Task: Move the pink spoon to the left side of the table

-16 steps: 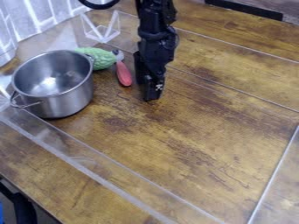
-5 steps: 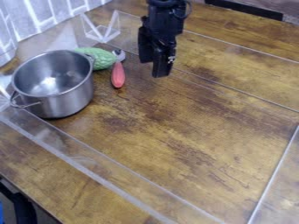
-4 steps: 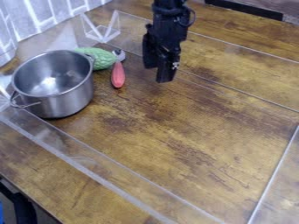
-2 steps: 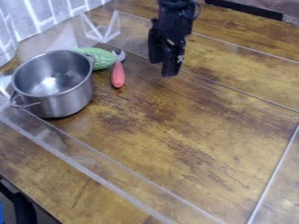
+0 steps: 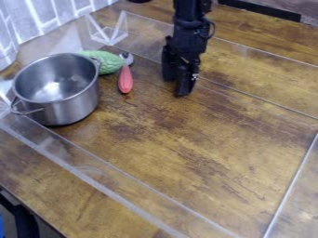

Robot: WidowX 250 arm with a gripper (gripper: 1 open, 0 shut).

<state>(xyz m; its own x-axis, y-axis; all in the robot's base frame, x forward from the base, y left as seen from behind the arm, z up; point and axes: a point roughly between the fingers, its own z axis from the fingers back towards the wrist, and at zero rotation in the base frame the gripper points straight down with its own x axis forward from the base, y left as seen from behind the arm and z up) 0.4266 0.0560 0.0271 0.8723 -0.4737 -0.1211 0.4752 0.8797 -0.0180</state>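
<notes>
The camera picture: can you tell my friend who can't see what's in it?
A black robot gripper hangs over a brown wooden table, to one side of a small pink spoon. The spoon lies between the gripper and a shiny metal pot, near a green bumpy thing.

I can't say for certain what sort of room this is. My best reading is a lab or test spot set up with kitchen things. My black arm (image 5: 191, 19) reaches in over a worn brown wooden surface (image 5: 187, 149) with pale see-through strips across it. The kitchen side shows in a steel pot (image 5: 56, 88) with a wire handle, and a pink spoon (image 5: 125, 79) near a green knobbly thing (image 5: 104, 61). A black cable (image 5: 104, 4) loops at the top edge. Walls and furniture beyond the surface are too little in view to settle it.
</notes>
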